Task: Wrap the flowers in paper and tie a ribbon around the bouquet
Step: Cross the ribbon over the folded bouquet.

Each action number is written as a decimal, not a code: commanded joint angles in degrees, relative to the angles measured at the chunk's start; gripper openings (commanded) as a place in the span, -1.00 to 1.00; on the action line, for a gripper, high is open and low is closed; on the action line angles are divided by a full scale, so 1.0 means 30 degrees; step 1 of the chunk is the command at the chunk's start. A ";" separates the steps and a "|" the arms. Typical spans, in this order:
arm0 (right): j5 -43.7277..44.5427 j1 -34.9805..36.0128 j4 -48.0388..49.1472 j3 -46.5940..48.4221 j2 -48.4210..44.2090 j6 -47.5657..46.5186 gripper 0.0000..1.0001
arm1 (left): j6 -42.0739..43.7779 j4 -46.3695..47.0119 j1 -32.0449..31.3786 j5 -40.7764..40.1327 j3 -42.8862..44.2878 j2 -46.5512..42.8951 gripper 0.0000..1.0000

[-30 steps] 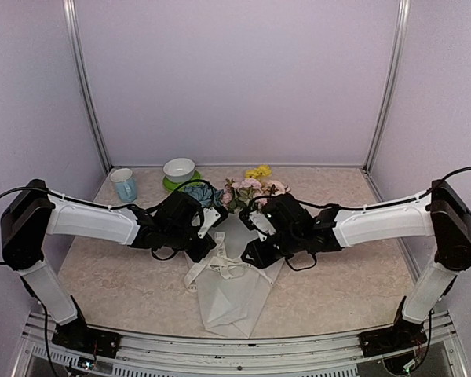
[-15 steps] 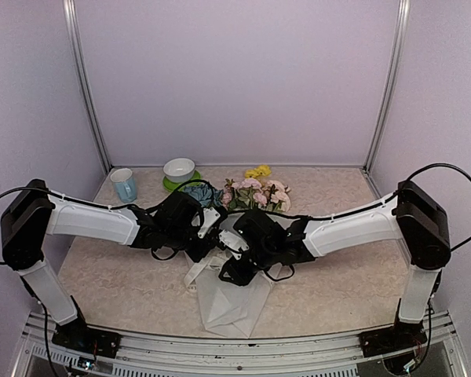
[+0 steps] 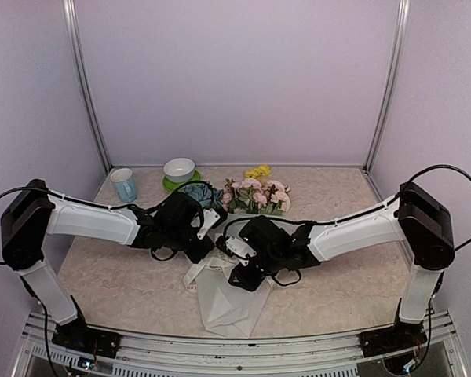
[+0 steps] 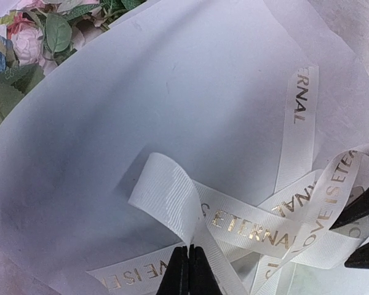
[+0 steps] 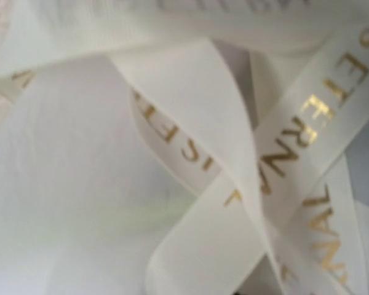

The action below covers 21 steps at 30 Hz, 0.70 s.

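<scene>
Bouquet (image 3: 228, 302) lies at table (image 3: 345, 275) centre, flowers (image 3: 255, 195) toward far wall, paper (image 4: 172, 104) cone tapering toward near edge. Ribbon (image 4: 252, 228) loosely looped and crossed on top of paper, gold lettering legible. Left gripper (image 4: 188, 270): jaws fully closed, pinching ribbon fold. Right gripper (image 4: 347, 243): fingertips narrowly apart, ribbon band between them; actual grip not determinable. Cup (image 3: 124, 184) and bowl (image 3: 179, 169) at far left, bowl right beside bouquet.
</scene>
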 commanded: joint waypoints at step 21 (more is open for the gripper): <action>-1.6317 -0.2826 0.6477 -0.4008 -0.5943 0.2733 -1.00 | 0.0690 0.2813 -0.2121 -0.8453 -0.1185 -0.3946 -1.00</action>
